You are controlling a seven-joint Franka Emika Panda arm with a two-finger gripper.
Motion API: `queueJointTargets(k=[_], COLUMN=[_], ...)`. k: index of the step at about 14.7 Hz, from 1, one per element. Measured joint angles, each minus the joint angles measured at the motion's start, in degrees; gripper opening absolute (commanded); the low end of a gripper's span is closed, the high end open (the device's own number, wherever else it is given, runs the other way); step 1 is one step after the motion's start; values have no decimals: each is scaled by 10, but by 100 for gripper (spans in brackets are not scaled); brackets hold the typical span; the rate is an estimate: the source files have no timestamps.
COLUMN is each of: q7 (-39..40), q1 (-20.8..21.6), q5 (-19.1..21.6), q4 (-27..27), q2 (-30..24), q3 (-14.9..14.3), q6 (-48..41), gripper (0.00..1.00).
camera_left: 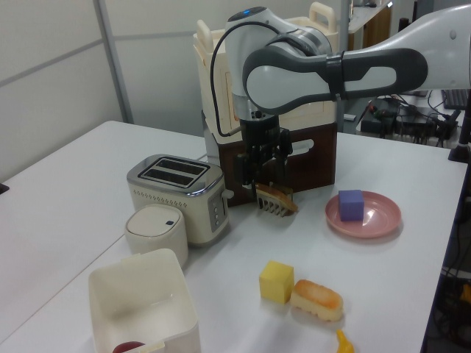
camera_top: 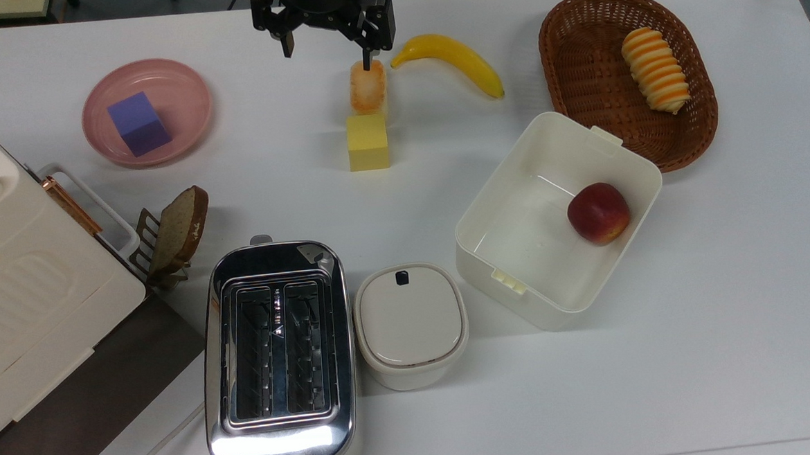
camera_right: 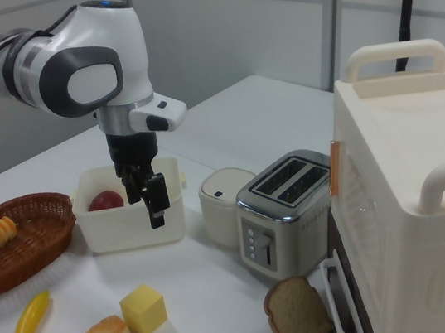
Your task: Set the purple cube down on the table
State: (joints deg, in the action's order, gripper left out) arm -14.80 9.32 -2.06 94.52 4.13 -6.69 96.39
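Observation:
The purple cube [camera_top: 138, 123] [camera_left: 351, 204] lies inside the pink round dish [camera_top: 190, 90] [camera_left: 383, 218], at the top view's left. My gripper [camera_top: 328, 54] [camera_left: 262, 173] [camera_right: 148, 202] hangs open and empty above the white table [camera_top: 728, 307], well off to the top view's right of the dish. One fingertip [camera_top: 368, 61] is just over the end of an orange bread roll [camera_top: 368, 87]. A yellow cube [camera_top: 367, 142] [camera_left: 277, 282] [camera_right: 142, 309] lies beside that roll.
A banana [camera_top: 448, 59], a wicker basket [camera_top: 578, 87] holding a striped roll, and a white open box [camera_top: 516, 228] with an apple [camera_top: 598, 213] stand at the top view's right. Toaster [camera_top: 277, 359], lidded pot [camera_top: 410, 324], bread slice [camera_top: 182, 229] and a large cream case [camera_top: 27, 296] fill the near left.

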Motion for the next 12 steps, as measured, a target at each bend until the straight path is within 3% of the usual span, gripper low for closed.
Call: queueJointTargets(k=[12], q7=[13], q1=[-3], q5=[0], q4=[0], q2=[8], q3=[0], q6=[0], gripper=[100])
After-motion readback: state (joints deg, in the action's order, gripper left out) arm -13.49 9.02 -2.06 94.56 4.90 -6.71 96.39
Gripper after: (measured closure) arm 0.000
